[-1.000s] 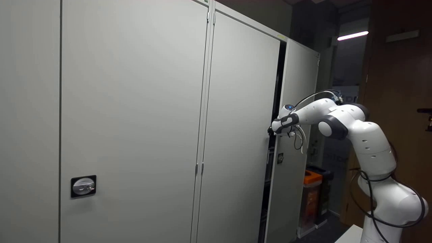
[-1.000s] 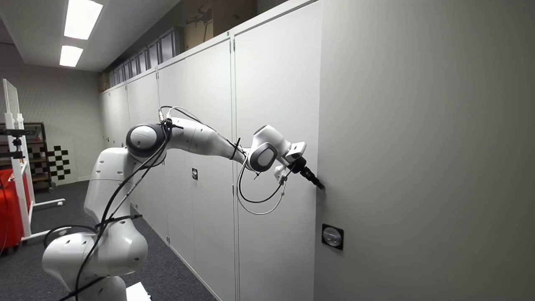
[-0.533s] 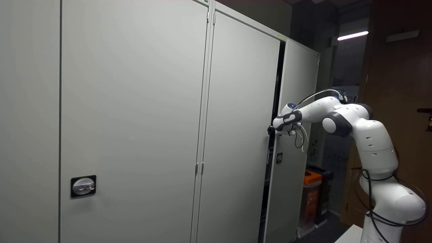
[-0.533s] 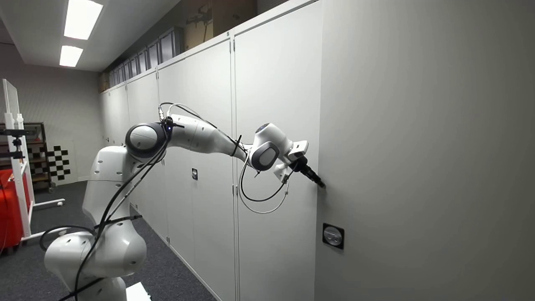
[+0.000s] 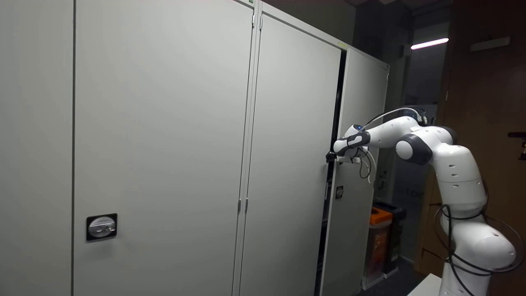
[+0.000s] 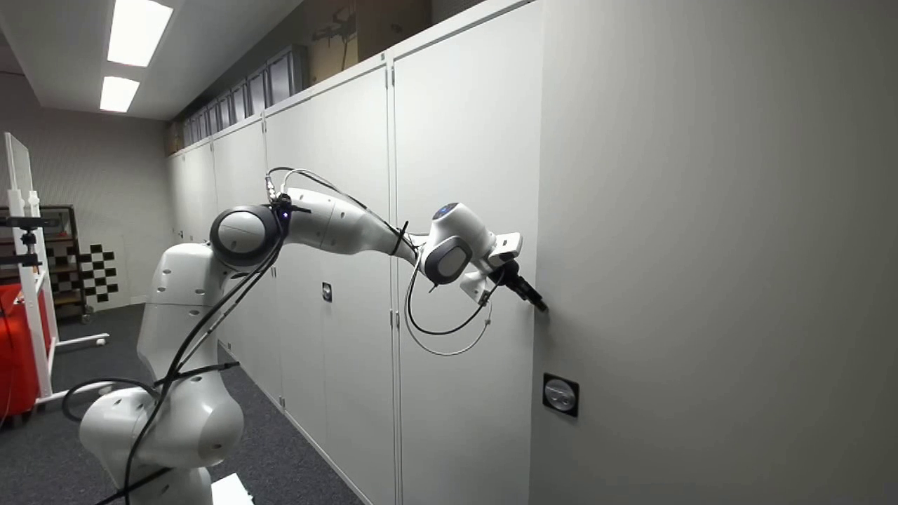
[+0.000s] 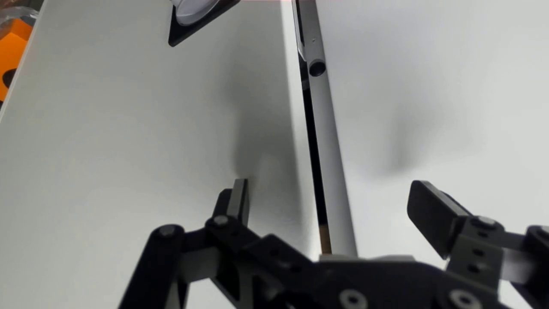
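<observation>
Where a dark gap [image 7: 314, 150] splits the row of cabinets [image 6: 344, 175], a cabinet door [image 7: 128, 128] stands slightly ajar, its free edge proud of the neighbouring door [image 7: 450, 86]. The gripper [image 7: 330, 182] is at that edge, jaws spread wide; seen from the wrist, one finger [image 7: 238, 201] lies over each door with the gap running between. Contact between fingertips and door surface: cannot tell.

Door surface: flat, smooth, pale grey, with soft blurred shadows near the fingers. Its latch [image 6: 560, 395] is round and silvery in a black square plate, lower than the gripper in both exterior views. The neighbouring door has a grey edge strip with a round dark hole [image 7: 317, 68]. A second latch [image 5: 102, 227] of similar look sits on another door [image 5: 160, 123], closed, in an exterior view.

Arm [image 5: 456, 176]: white, dark grey joint caps, loose black and white cables.

Room: an orange-topped bin [image 5: 380, 214] stands just past the ajar door, a dark bin [image 5: 395, 230] beside it; brown wooden door [image 5: 476, 102] behind the arm. In an exterior view, dark carpet [image 6: 280, 449] runs along the foot of the cabinets; grey boxes [image 6: 279, 78] sit on top; two ceiling lights [image 6: 139, 31] are bright. Farther off: a checkered board [image 6: 98, 273], open shelving [image 6: 67, 300], and a red object [image 6: 17, 365] partly behind a white wheeled stand [image 6: 31, 308].
</observation>
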{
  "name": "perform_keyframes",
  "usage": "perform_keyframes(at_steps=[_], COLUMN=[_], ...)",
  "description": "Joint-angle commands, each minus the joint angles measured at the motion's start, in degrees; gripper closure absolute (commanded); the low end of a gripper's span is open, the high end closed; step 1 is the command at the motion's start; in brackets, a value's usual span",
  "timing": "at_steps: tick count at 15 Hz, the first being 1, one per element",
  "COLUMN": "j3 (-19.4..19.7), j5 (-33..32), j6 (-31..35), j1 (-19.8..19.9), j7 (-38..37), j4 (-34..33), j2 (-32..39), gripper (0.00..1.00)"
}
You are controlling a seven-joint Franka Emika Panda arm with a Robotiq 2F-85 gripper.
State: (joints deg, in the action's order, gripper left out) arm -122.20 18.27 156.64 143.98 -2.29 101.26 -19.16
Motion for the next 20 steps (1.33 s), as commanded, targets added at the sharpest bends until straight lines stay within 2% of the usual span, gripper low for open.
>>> perform_keyframes(at_steps=[1, 6, 7, 13, 18, 20], j3=[-4.24, -7.36, -4.65, -4.13, -3.96, -2.76], j5=[3.54, 6.75, 8.64, 12.40, 9.48, 7.63], j6=[-2.37, -4.43, -4.82, -5.77, -4.73, -3.75], j1=[4.22, 7.77, 5.16, 5.24, 5.09, 3.72], j7=[5.42, 9.65, 10.98, 15.68, 14.67, 14.04], j4=[-3.26, -5.40, -5.02, -5.04, -2.58, -0.59], j2=[0.88, 0.23, -0.11, -0.03, 1.61, 2.17], gripper=[0.00, 0.00, 0.00, 0.00, 0.00, 0.00])
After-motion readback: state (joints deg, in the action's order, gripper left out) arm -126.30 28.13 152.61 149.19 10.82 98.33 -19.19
